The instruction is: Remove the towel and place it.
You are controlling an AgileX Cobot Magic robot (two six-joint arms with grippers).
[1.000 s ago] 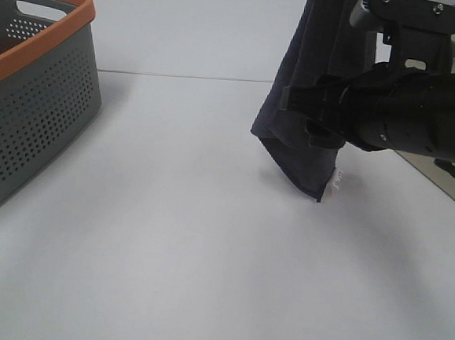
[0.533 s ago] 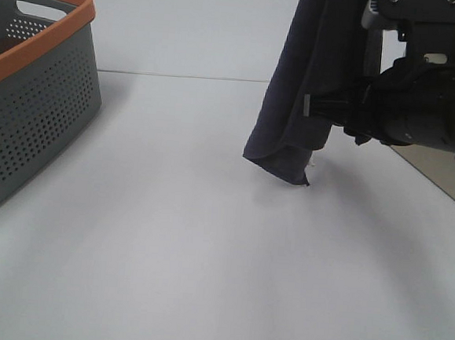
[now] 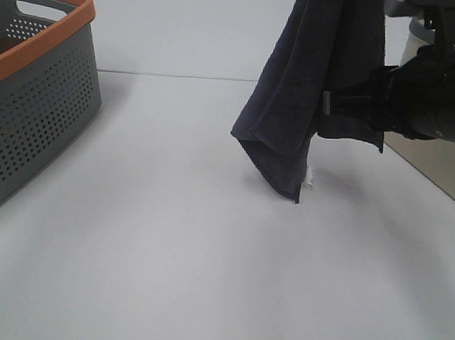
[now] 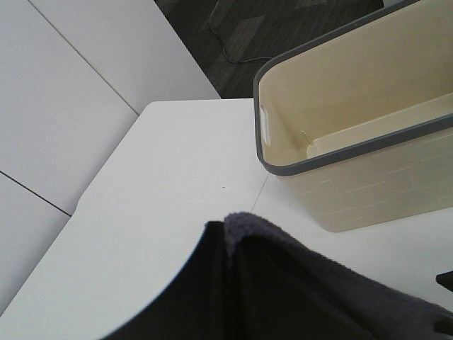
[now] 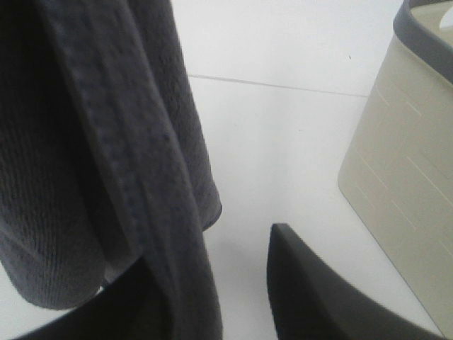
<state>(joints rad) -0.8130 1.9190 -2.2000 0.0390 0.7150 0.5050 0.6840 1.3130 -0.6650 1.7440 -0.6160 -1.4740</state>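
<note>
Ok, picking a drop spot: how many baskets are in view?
2. A grey basket with an orange rim, left on the table in the high view; a beige bin with a grey rim, seen in the wrist views and at the right edge of the high view. Others may be hidden.

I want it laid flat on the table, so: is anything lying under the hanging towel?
Nothing visible does. The towel hangs over bare white table; the grey basket stands well off to the left.

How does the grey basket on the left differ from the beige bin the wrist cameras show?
The grey basket has an orange rim; the beige bin has a dark grey one. The basket's walls are perforated with holes; the bin's look solid. Both are open-topped and stand upright on the white table.
</note>
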